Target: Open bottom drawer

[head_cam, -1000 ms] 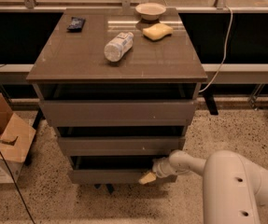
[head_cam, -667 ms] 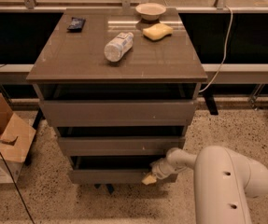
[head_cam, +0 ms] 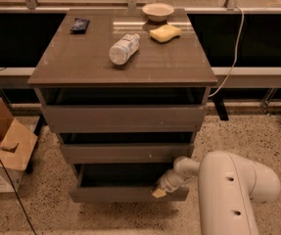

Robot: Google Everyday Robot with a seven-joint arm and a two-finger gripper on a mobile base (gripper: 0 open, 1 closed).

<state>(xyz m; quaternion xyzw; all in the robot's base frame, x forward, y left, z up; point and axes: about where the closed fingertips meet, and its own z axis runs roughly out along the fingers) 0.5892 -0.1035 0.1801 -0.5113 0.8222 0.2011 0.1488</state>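
Note:
The bottom drawer (head_cam: 120, 195) is the lowest of three grey-brown flat fronts in a cabinet. It stands pulled out a little, with a dark gap showing above its front. My gripper (head_cam: 160, 190) is at the right end of that front, at its top edge, touching it. The white arm (head_cam: 233, 190) reaches in from the lower right. The middle drawer (head_cam: 125, 153) and the top drawer (head_cam: 123, 117) sit above it.
On the cabinet top (head_cam: 81, 62) lie a plastic bottle (head_cam: 124, 48), a yellow sponge (head_cam: 165, 33), a white bowl (head_cam: 158, 11) and a dark packet (head_cam: 80, 25). An open cardboard box (head_cam: 3, 146) stands on the speckled floor at the left. A white cable (head_cam: 235, 48) hangs at the right.
The bottom drawer front has come a little further out, and my gripper has moved with it. The arm has shifted slightly left.

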